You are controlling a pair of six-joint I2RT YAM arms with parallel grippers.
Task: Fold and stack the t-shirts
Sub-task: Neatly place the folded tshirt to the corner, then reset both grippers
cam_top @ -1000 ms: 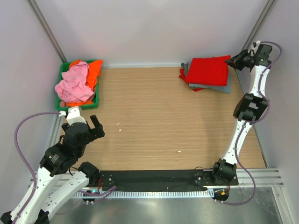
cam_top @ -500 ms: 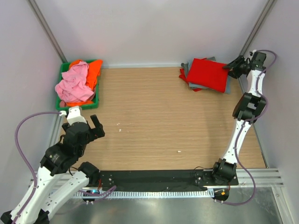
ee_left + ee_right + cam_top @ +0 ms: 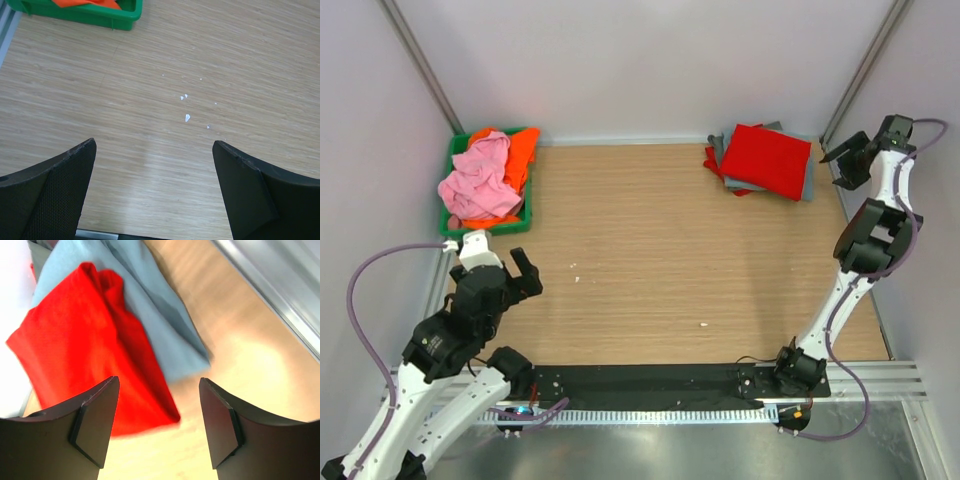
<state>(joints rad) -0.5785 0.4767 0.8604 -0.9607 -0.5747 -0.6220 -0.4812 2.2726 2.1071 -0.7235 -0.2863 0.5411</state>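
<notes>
Bin (image 3: 529, 206) far-left, pink shirt (image 3: 477, 182) over orange shirt (image 3: 521, 153), crumbs (image 3: 187, 118) centre-left

top: overhead, table (image 3: 650, 260); left wrist: low, shares green bin (image 3: 115, 17); right wrist: shares red t-shirt (image 3: 75, 345)

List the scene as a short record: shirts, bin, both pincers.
stack, far right: folded red t-shirt on top of grey-blue t-shirt
green bin, far left: pink t-shirt and orange t-shirt, heaped unfolded
left pincer: open, empty, over bare table
right pincer: open, empty, beside the stack
</notes>
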